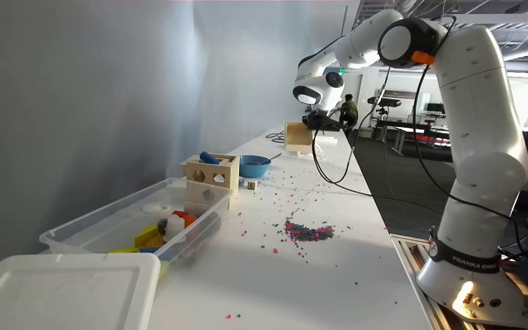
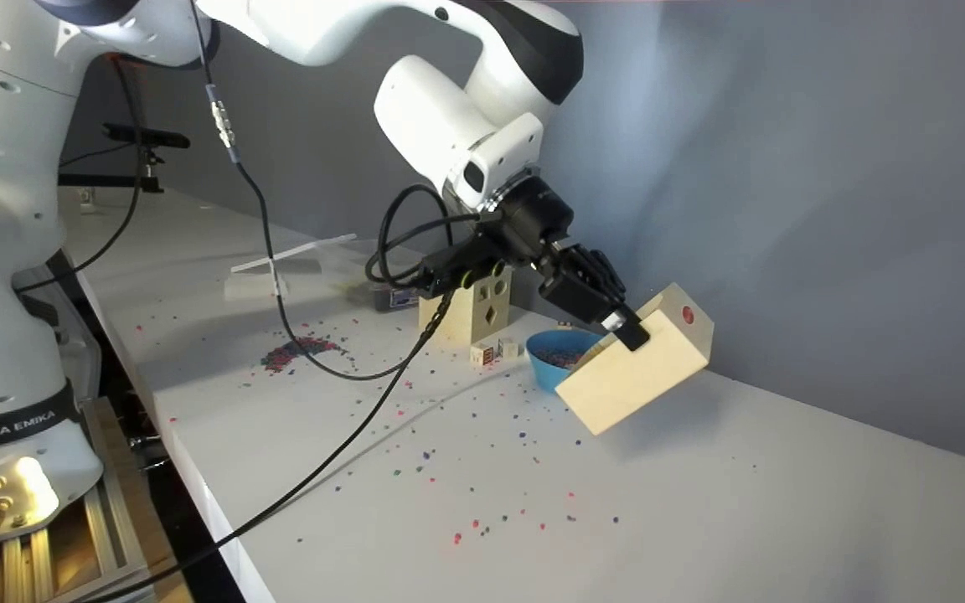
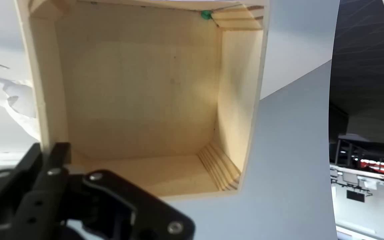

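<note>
My gripper (image 3: 47,149) is shut on one side wall of an open pale wooden box (image 3: 138,83), with a finger on each side of the wall. In an exterior view the box (image 2: 633,368) hangs tilted above the table, and my gripper (image 2: 629,325) grips its upper edge. A red dot marks one outer face. Its inside faces the wrist camera and is bare except for a small green bead (image 3: 206,14) in a corner. Close by stands a blue bowl (image 2: 548,377) of small coloured beads, partly behind the box. A spoon (image 1: 273,157) leans in the bowl.
Beads lie scattered over the white table, with a denser pile (image 1: 310,233) nearer the base. A wooden shape-sorter box (image 1: 228,183) and letter blocks (image 2: 482,355) stand by the bowl. A clear bin (image 1: 94,220) of toys and its white lid (image 1: 62,293) line the wall. Cables hang from the arm.
</note>
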You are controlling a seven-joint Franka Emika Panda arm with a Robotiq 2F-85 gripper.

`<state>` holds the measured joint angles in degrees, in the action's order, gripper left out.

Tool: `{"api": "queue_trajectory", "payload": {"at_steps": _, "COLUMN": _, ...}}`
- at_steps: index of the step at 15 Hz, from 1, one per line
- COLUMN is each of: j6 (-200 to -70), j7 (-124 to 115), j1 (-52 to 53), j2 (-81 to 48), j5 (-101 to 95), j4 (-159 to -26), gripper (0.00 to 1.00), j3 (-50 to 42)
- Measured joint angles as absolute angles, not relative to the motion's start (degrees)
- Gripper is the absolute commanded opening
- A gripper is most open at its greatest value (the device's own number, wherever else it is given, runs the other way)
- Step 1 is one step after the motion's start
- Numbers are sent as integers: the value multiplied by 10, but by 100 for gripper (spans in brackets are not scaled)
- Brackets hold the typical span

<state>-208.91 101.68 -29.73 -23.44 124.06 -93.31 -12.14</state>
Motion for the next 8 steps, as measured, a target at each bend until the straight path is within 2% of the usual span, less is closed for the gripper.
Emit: {"api": "queue_trajectory", "payload": {"at_steps": 8, "j6": -2139, "j7": 1332, "j1": -586, "j2": -219, "j5": 1366, "j4": -853, "gripper": 2, "j3": 238}}
